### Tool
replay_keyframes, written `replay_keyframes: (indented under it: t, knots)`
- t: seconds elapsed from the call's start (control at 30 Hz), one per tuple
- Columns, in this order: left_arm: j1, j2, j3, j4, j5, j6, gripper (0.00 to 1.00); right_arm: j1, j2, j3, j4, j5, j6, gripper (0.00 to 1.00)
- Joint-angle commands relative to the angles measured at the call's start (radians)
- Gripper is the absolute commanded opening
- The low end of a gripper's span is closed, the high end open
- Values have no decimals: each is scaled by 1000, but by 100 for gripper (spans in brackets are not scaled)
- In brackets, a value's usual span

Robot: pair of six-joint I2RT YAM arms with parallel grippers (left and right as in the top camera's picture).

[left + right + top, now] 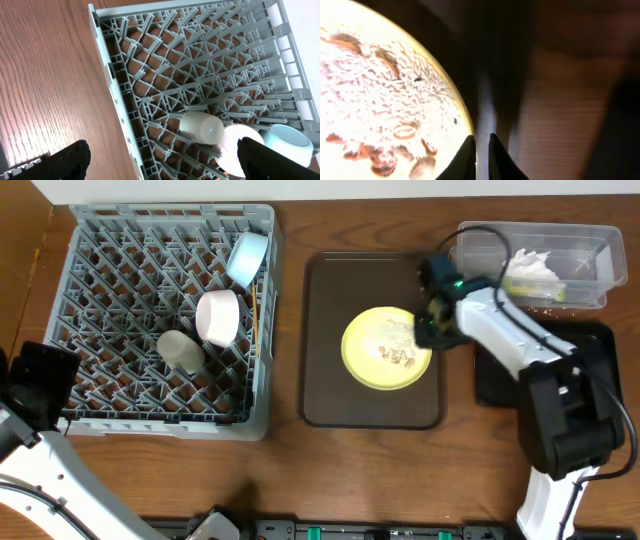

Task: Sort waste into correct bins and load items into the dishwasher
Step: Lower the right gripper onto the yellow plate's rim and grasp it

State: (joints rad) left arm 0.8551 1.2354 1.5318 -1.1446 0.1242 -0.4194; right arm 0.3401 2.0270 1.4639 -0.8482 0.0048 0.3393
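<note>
The yellow-green plate (362, 350) lies on the brown serving tray and carries rice-like crumbs (396, 346). My right gripper (430, 332) is shut and empty beside the plate's right rim; in the right wrist view its fingers (481, 142) are just beside the edge of the plate (380, 100). The grey dish rack (130, 270) holds the light blue bowl (247, 258), white bowl (218, 317), pale cup (181, 351) and chopsticks (255, 310). My left gripper (162, 155) is open and empty above the rack's near-left corner. The clear tub (585, 240) holds the white napkin (530, 270).
The brown serving tray (330, 380) sits between the rack and the bins. The black tray (600, 340) lies in front of the tub, partly under my right arm. Something green (556, 294) shows at the tub's front edge. The table is wood.
</note>
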Motion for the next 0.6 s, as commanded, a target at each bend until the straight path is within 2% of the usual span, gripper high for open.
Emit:
replay_keyframes:
  t: [0.0, 0.07, 0.13, 0.17, 0.27, 0.3, 0.4, 0.43, 0.47, 0.57]
  knots:
    - [4, 1, 4, 0, -6, -2, 95, -24, -23, 107, -66, -60, -27, 7]
    - [4, 1, 4, 0, -6, -2, 95, -25, -24, 162, -120, -90, -38, 11]
    - [4, 1, 4, 0, -6, -2, 95, -16, -25, 228, -180, -175, -100, 24]
    - [4, 1, 4, 0, -6, -2, 95, -10, -25, 249, -198, -215, -122, 32]
    - [4, 1, 4, 0, -6, -2, 95, 29, -25, 293, -230, -365, -188, 70]
    - [4, 1, 4, 0, -6, -2, 95, 51, -25, 294, -227, -397, -200, 77]
    - [4, 1, 4, 0, -6, -2, 95, 122, -24, 284, -187, -390, -198, 81]
    - [4, 1, 4, 0, -6, -2, 95, 152, -24, 274, -158, -373, -190, 86]
    - [4, 1, 4, 0, -6, -2, 95, 181, -24, 263, -126, -348, -167, 99]
    - [4, 1, 4, 0, -6, -2, 95, 270, -20, 225, -40, -213, -29, 99]
